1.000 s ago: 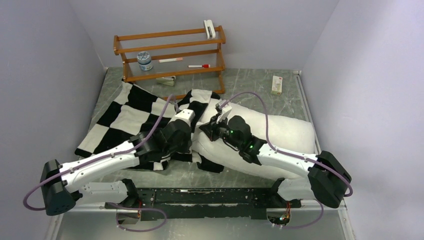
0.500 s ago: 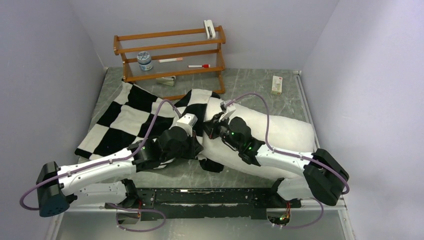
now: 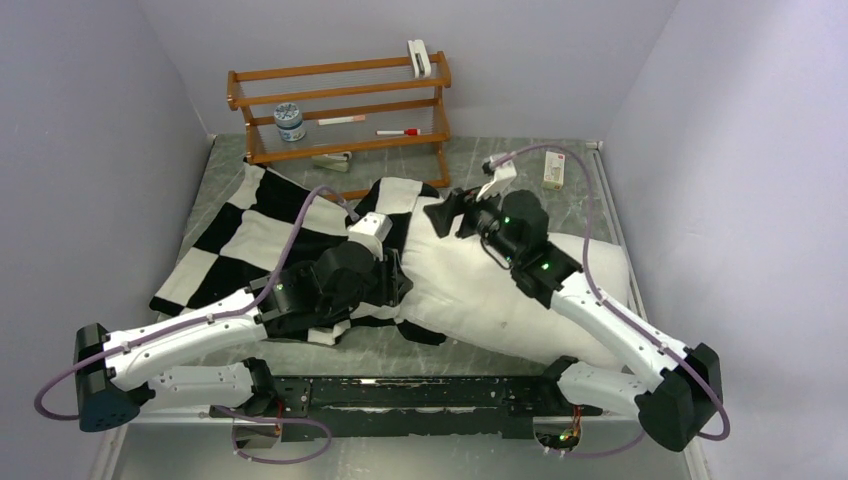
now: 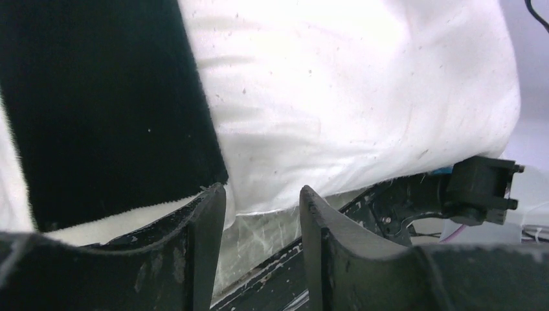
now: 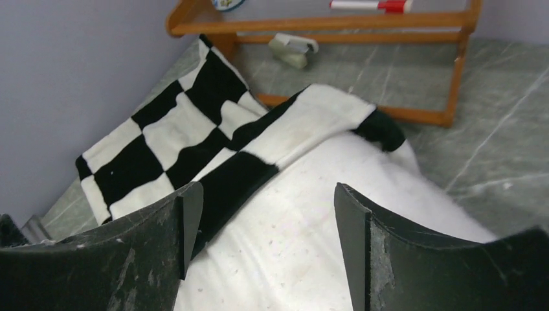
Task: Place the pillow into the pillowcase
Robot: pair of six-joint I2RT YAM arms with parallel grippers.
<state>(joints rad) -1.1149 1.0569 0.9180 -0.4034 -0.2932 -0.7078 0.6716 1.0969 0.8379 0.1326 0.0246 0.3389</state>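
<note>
Since a second ago the right arm (image 3: 600, 320) has lifted off the pillow (image 3: 480, 290) toward the frame's upper middle, and both sets of jaws have let go. From above, the pillow lies centre-right on the bench (image 3: 480, 165), only its left end under the pillowcase (image 3: 250, 235). Left wrist: left jaws narrowly parted, empty, at the case's hem. Right wrist: right jaws wide, empty, above the pillow. Unpinned, the plush hem may slide back off; how deep the pillow sits is unclear.
</note>
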